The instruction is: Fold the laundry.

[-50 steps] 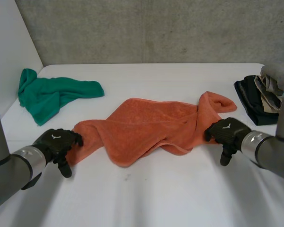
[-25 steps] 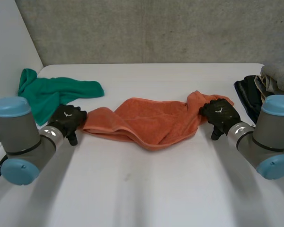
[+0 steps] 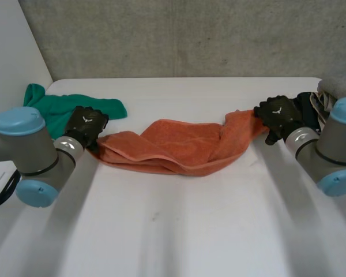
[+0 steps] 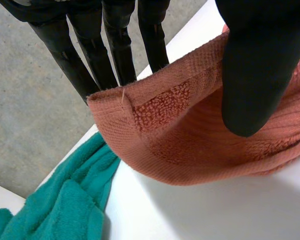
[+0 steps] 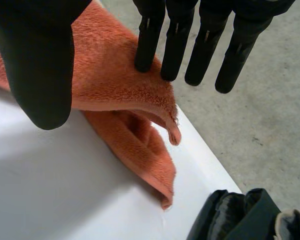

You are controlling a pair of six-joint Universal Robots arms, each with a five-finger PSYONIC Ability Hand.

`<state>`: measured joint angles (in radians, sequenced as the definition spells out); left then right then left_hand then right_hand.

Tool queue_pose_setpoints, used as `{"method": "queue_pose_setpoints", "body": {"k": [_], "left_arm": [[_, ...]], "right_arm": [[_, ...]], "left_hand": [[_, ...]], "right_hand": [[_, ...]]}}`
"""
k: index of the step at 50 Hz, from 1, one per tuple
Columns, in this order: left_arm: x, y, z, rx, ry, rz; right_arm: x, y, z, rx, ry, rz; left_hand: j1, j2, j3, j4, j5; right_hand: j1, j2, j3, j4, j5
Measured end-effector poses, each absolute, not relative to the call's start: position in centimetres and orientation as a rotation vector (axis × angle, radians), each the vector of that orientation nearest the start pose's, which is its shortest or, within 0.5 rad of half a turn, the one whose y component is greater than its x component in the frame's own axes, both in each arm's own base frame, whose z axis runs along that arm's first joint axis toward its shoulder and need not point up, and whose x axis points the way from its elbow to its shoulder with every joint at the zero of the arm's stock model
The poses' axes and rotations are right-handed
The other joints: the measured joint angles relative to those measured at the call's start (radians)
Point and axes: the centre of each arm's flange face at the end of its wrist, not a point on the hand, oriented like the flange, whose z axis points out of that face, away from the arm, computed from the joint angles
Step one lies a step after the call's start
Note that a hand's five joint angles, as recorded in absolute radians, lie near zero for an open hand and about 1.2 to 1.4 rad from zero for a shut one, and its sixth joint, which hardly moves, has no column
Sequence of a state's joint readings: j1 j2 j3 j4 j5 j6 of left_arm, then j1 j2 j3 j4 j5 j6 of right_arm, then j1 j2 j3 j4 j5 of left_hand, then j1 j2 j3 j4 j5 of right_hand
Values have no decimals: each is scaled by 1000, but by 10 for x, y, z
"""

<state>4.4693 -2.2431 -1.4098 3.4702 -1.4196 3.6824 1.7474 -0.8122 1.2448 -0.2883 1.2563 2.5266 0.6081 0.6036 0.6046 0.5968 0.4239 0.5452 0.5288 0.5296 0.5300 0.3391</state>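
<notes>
orange towel (image 3: pixel 179 150) hangs bunched in a sagging band across mid table (image 3: pixel 179 231), ends raised, middle resting on the surface. left hand (image 3: pixel 85 124) pinches its left corner, thumb (image 4: pixel 250 65) in front w/ straight fingers behind the hem. right hand (image 3: pixel 278 114) pinches the right end, fingers on top, thumb (image 5: pixel 40 65) under. green cloth (image 3: pixel 52 115) lies crumpled just beyond the left hand; dark clothes pile (image 3: pixel 311 112) sits by the right hand at the table edge.
</notes>
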Motion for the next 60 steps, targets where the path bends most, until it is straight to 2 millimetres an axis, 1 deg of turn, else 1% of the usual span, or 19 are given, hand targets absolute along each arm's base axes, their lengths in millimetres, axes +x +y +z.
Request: {"method": "queue_pose_setpoints", "body": {"k": [5,12,16,17,19,20,21,24,26,28,32,35,37,40,43,48,53,58,60], "left_arm": [[-240,-365,135,1036,2152,-1965],[-244,-365,127,1055,2181,-1956],[-247,-363,126,1063,2191,-1957],[-248,-363,126,1063,2193,-1959],[-249,-363,127,1061,2197,-1964],[-249,-363,128,1055,2201,-1970],[-249,-363,128,1053,2203,-1974],[-248,-364,132,1029,2213,-1992],[-247,-365,136,1007,2220,-2006],[-246,-366,141,979,2226,-2021],[-240,-366,157,918,2241,-2046],[-235,-364,173,873,2253,-2059],[-229,-362,188,835,2264,-2068],[-219,-356,213,786,2270,-2081],[-205,-345,246,725,2268,-2105],[-180,-320,300,625,2255,-2150],[-160,-292,348,556,2228,-2227],[-150,-272,375,498,2247,-2269],[-148,-270,377,479,2275,-2260]], "right_arm": [[230,-409,144,-1177,2079,-2066],[234,-424,130,-1148,2078,-2000],[236,-434,120,-1136,2068,-1998],[237,-436,118,-1132,2062,-2004],[238,-440,115,-1126,2052,-2014],[240,-443,111,-1120,2038,-2030],[240,-444,110,-1117,2032,-2037],[245,-451,104,-1106,1989,-2086],[248,-454,101,-1100,1956,-2124],[251,-458,100,-1093,1926,-2162],[253,-462,108,-1072,1889,-2227],[248,-463,123,-1050,1889,-2252],[241,-461,140,-1031,1898,-2266],[226,-455,175,-1011,1921,-2282],[202,-442,222,-996,1972,-2289],[162,-405,293,-1002,2097,-2265],[144,-362,348,-1032,2164,-2269],[143,-333,380,-1041,2165,-2288],[146,-327,383,-1046,2168,-2273]], "left_hand": [[-8,-10,-9,-8,-10],[4,1,1,4,2],[161,149,148,148,143],[308,288,286,294,288],[372,368,364,358,350],[546,559,550,561,550],[546,572,560,577,560],[546,588,581,597,562],[546,588,581,597,562],[546,588,581,597,562],[546,588,581,598,562],[546,588,581,597,562],[546,588,581,598,562],[546,590,582,598,562],[546,591,583,598,562],[546,591,583,598,562],[546,592,583,598,562],[546,592,583,598,562],[546,592,583,598,562]], "right_hand": [[-50,-54,-50,-57,-62],[-74,-75,-72,-88,-91],[-74,-75,-72,-88,-91],[-74,-75,-72,-88,-91],[-74,-75,-72,-87,-87],[-74,-73,-70,-82,-74],[-73,-73,-70,-80,-67],[66,82,78,75,96],[377,382,370,372,388],[567,617,597,599,610],[569,649,647,662,636],[569,649,647,663,636],[569,649,647,663,636],[569,649,653,664,637],[569,649,655,665,644],[569,649,655,665,646],[572,649,655,666,646],[572,649,655,667,656],[572,649,655,667,656]]}}
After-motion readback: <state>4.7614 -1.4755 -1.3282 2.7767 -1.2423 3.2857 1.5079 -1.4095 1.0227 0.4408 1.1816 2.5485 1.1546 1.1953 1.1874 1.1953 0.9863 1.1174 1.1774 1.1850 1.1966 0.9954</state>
